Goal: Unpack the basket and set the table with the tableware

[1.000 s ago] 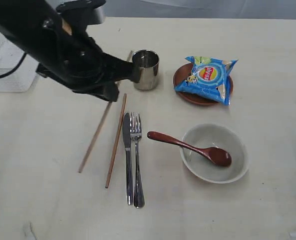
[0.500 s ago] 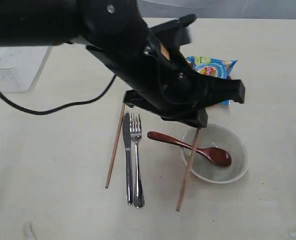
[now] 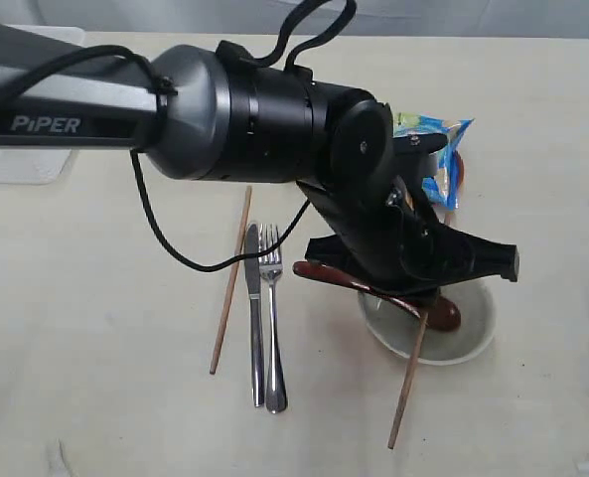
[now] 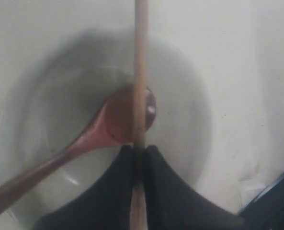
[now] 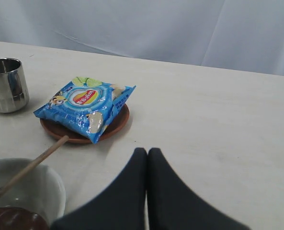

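Exterior view looks steeply down on the table [image 3: 95, 328]. Left wrist view faces straight down, very close over the bowl [image 4: 189, 96]. Right wrist view sits low, looking across the table. All share the bowl and one chopstick [image 4: 141, 57].

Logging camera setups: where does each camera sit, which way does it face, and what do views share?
Exterior: above the table, looking down; left arm holds a chopstick over the bowl.
Left wrist: on that arm, looking down past the left gripper at the spoon.
Right wrist: low, facing across to chip bag, plate, cup; right gripper shut in front.
All share bowl and chopstick.
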Tool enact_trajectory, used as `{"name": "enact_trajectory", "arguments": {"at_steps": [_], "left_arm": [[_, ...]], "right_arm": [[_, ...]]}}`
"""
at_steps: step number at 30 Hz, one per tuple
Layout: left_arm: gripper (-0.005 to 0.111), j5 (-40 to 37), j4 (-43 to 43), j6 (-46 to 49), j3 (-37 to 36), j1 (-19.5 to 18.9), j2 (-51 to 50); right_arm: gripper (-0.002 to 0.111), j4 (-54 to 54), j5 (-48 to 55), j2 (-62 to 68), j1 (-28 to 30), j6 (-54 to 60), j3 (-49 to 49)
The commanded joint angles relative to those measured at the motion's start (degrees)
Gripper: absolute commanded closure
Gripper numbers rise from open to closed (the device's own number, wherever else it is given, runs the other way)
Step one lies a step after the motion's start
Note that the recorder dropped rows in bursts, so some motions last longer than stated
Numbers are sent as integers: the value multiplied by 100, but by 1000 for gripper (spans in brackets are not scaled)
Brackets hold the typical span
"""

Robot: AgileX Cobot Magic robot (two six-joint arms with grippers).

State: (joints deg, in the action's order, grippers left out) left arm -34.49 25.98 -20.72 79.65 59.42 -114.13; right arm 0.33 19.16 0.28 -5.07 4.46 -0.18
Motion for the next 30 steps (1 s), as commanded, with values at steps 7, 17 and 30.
{"name": "enact_trajectory", "arguments": {"at_steps": [7,17,30], "left_arm": [[107,272,-674,-551,48,-18,18],[107,334,-1341,-967,48,-18,18],[106,394,-1514,-1163,48,-18,18]], "right_arm": [[109,-33,6,-28,30,-13,18],[109,-33,6,-28,30,-13,18],[109,-33,6,-28,30,-13,18]]}}
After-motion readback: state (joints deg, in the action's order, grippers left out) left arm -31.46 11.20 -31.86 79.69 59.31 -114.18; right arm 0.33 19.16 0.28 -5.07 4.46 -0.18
